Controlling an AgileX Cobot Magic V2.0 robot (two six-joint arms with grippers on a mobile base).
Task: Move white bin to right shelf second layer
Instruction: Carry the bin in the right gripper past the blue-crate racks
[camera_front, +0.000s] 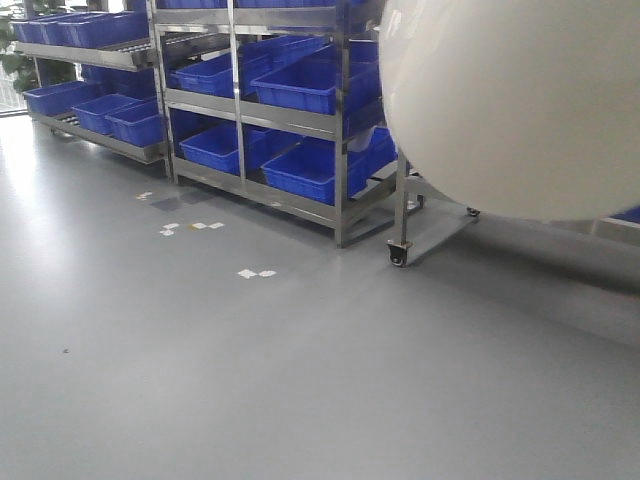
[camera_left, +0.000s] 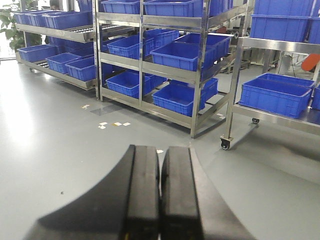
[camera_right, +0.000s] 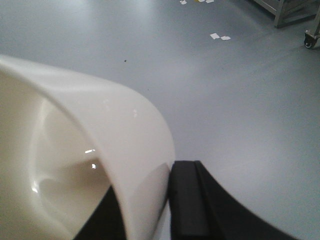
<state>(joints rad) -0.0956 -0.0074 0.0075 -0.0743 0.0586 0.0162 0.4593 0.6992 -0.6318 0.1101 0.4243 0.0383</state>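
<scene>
The white bin (camera_front: 510, 100) hangs at two o'clock in the front view, its rim wall clamped by the right pincer (camera_right: 145, 210), one finger inside, one outside. The left pincer (camera_left: 160, 190) sits closed together, empty. It looks light, stiff and slick; the rim seems the only hold.

A smooth grey floor (camera_front: 250, 380) carries everything. Small white tape marks (camera_front: 256, 273) lie on it just in front of the steel racks (camera_front: 342, 150), whose sloping levels hold rows of blue bins (camera_front: 300, 85). The right shelf (camera_left: 280, 45) stands on casters (camera_left: 225, 144) and carries more blue bins on its two visible levels.
</scene>
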